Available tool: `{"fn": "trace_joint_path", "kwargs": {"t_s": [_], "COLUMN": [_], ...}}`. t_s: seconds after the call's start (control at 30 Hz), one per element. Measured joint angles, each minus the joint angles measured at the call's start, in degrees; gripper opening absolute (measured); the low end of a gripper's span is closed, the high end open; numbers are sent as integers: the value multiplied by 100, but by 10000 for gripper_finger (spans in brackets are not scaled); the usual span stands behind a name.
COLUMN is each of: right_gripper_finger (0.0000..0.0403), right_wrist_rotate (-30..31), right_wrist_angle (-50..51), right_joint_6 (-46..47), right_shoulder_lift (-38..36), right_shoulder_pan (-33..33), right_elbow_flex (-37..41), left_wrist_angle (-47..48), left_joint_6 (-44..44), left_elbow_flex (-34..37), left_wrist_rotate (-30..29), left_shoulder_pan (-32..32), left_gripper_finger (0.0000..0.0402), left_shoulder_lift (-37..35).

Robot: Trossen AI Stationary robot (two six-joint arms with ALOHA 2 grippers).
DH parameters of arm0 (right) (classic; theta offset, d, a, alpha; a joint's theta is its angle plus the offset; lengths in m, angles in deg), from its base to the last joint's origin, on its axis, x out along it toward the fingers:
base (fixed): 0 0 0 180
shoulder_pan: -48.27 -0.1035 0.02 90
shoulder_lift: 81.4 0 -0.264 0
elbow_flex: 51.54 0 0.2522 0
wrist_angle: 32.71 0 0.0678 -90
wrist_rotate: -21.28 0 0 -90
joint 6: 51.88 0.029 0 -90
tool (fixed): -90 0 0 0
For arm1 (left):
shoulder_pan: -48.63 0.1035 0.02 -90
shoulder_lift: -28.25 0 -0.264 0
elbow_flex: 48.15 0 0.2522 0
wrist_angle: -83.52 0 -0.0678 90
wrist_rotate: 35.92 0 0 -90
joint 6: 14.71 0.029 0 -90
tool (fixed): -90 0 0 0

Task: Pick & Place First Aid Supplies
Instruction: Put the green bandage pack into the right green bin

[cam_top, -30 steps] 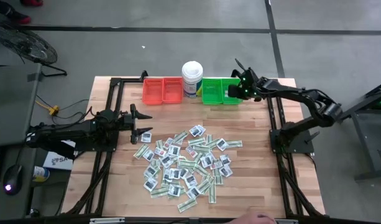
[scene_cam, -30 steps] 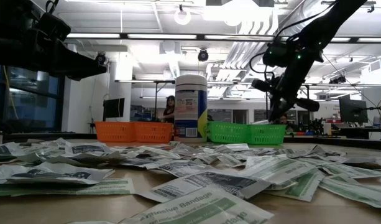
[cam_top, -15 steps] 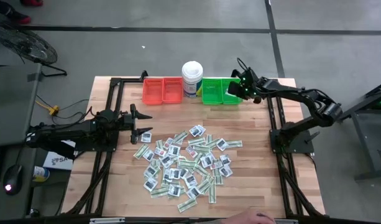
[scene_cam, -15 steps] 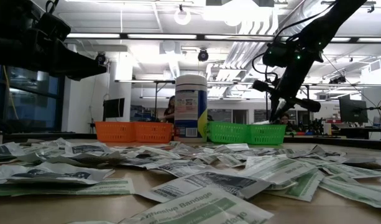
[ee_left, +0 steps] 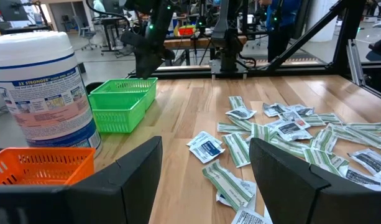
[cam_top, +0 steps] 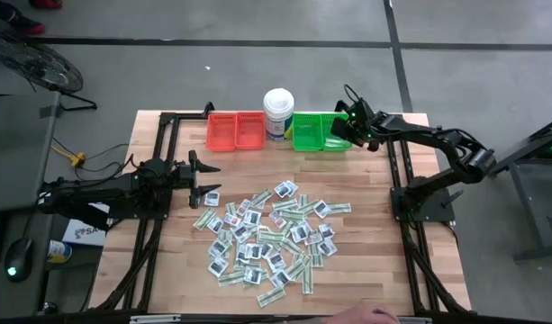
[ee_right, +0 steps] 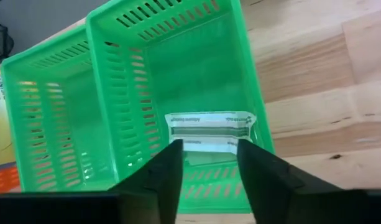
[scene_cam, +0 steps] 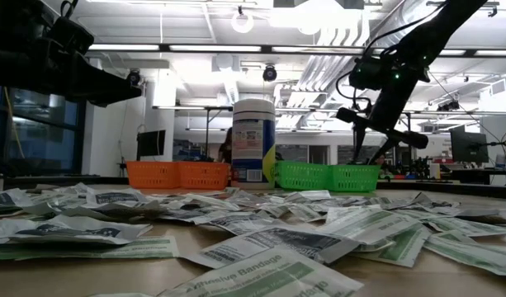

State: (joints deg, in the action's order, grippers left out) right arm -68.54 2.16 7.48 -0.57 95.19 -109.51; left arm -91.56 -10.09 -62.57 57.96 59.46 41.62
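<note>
Wooden table (cam_top: pixel 366 270) seen from above, with both arms at its flanks. Right gripper (cam_top: pixel 346 127) poised over the right-hand compartment of the green bin (cam_top: pixel 309 133) at the far edge of the table; jaws apart, holding nothing. Right fingers (ee_right: pixel 162 177) seen from the wrist, spread to either side of a single green-and-white strip packet (ee_right: pixel 209 130) lying flat on the bin floor against the end wall, clear of both fingers. Same gripper in the low view (scene_cam: pixel 375 139), hanging just above the bin rim (scene_cam: pixel 328 175) with fingers splayed.

Left gripper (cam_top: pixel 206 175) at the left side of the table, level with the upper edge of the packet pile and just beside its nearest packets; jaws wide apart and empty. Left fingers (ee_left: pixel 134 180) in the wrist view framing bare tabletop and the pile beyond.

Remaining first aid supplies (cam_top: pixel 268 238) scattered loosely at mid-table, square white packets mixed with longer green-and-white strips, many overlapping. Same pile filling the foreground of the low view (scene_cam: pixel 261 239).

Far edge, left to right: red bin (cam_top: pixel 235 131), tall white tub (cam_top: pixel 278 112), green bin. Tub standing upright between the two bins, close to both. The red bin holds nothing.
</note>
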Motion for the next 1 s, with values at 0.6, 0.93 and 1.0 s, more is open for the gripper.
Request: {"fn": "trace_joint_path", "kwargs": {"t_s": [0.6, 0.93, 1.0], "right_gripper_finger": [173, 170, 170], "right_wrist_rotate": [-1100, -478, -288], "right_wrist_angle": [1344, 2899, 3203], "right_joint_6": [-1516, -1477, -1277], "right_shoulder_lift": [-841, -863, -864], "right_shoulder_pan": [-1068, -2407, -2693], "right_elbow_flex": [-2, 2, 2], "left_wrist_angle": [0, 1, 0], "left_joint_6": [0, 0, 0], "left_elbow_flex": [0, 0, 0], "left_wrist_rotate": [-2, -2, 0], "left_shoulder_pan": [0, 2, 1], "left_gripper_finger": [238, 238, 238], "left_shoulder_lift": [1, 0, 0]}}
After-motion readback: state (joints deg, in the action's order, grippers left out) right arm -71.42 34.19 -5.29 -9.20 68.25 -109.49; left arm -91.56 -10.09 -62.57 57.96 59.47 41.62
